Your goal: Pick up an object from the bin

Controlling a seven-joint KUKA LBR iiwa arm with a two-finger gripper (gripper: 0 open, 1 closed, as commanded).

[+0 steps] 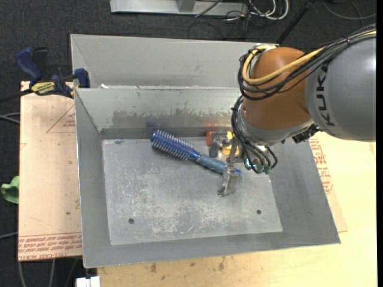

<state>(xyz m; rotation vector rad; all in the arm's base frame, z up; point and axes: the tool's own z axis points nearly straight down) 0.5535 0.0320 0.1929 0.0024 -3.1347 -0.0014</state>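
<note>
A grey metal bin [179, 211] holds a blue hairbrush [178, 147]. The brush lies flat on the floor of the bin, in the far half, with its head reaching the foot of the far wall. It sits on a slant: its bristled head points toward the far left corner, and its thin handle runs down toward the middle of the right side.

The arm comes in over the right wall of the bin. Its wrist wears a rounded orange cover [278, 97] with yellow and black cables [254, 70] looped over the top. Below the cover, the gripper [225, 187] hangs down to the floor of the bin right at the end of the brush handle. Its tip is touching or just beside the handle end, on the side nearer the front wall. Whether the gripper is open or closed cannot be told from here, nor whether it has hold of the handle.

A small orange-red patch [212, 137] shows just beyond the handle, near the far wall. Whether it is a loose thing or part of the robot cannot be told.

The rest of the bin floor is bare scuffed metal.
</note>
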